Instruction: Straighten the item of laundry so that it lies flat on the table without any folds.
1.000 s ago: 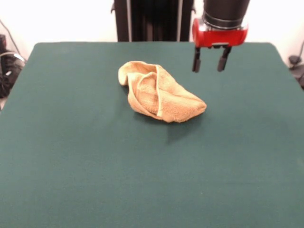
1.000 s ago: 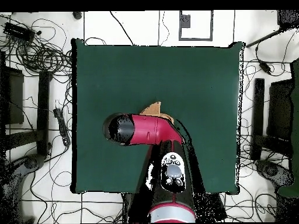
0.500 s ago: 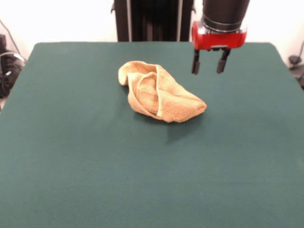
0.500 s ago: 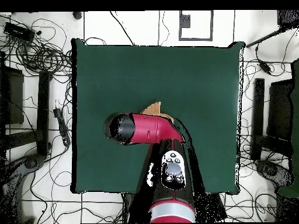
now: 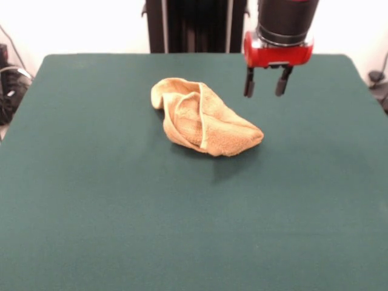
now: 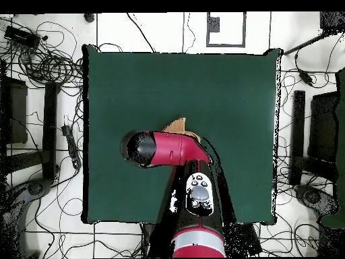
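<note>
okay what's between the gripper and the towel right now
Nothing. In the front view only bare green table separates the open, empty gripper from the crumpled towel. Overhead, the arm hides that stretch.

No readable text

Neither view shows any lettering, label, brand, number or sign that can be read: nothing on the towel [image 5: 203, 121], the counter [image 5: 121, 212] or the arm [image 6: 172, 150]. The small marks on the arm's lower segment in the overhead view are too small to make out.
</note>
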You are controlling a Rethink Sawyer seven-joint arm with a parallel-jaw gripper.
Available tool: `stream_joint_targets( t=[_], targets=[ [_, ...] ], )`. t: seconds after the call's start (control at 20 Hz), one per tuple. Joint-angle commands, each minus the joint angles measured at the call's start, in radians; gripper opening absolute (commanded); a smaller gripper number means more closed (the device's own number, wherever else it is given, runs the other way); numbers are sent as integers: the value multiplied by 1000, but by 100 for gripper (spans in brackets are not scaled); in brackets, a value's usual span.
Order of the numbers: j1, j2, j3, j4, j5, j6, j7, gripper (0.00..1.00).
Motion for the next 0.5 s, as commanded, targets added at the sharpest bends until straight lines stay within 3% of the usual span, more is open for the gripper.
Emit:
stream_joint_targets(
  t=[0.05, 0.5],
  targets=[
    [-29, 11, 98, -16, 40, 92, 116, 100],
    [-76, -20, 123, 28, 27, 85, 68, 100]
  ],
)
